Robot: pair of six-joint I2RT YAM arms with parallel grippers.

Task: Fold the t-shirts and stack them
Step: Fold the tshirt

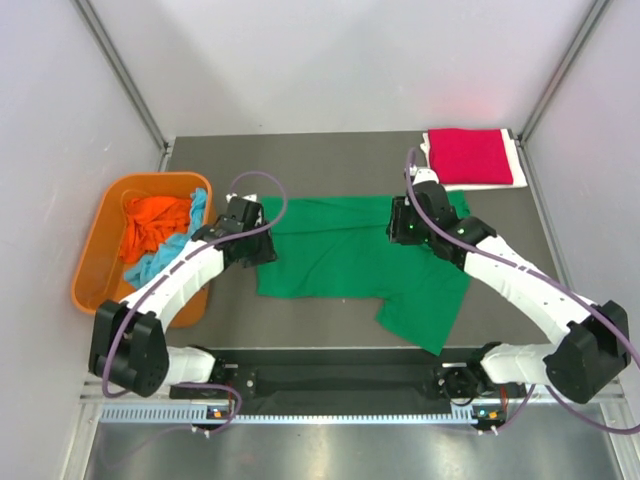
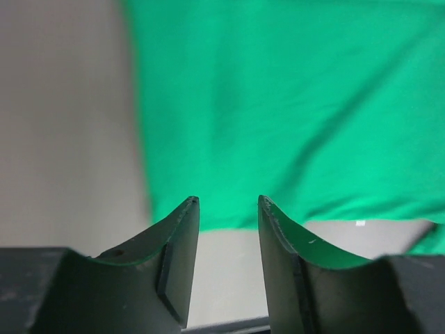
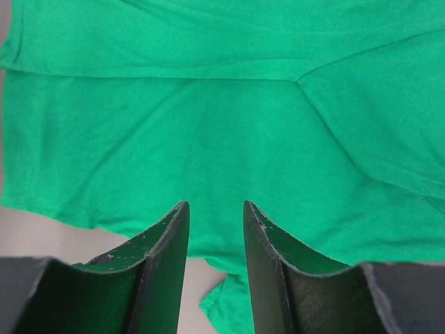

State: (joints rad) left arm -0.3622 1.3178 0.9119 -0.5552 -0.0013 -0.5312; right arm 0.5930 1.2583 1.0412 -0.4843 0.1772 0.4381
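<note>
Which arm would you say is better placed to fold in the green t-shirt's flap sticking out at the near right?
Probably the right: the flap lies on its side, close to the right gripper, while the left gripper sits at the opposite edge of the green t-shirt.

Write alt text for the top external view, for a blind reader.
A green t-shirt lies spread out, the left claw and right claw over its ends. A folded red t-shirt sits far right; an orange tub left holds more shirts.

- Spread t-shirt [image 1: 340, 250] lies mid-table [image 1: 300, 322].
- Folded t-shirt [image 1: 470, 157] sits behind it, at the far right corner.
- Tub [image 1: 92, 270], beside the table's left edge, holds two crumpled t-shirts [image 1: 155, 225].
</note>
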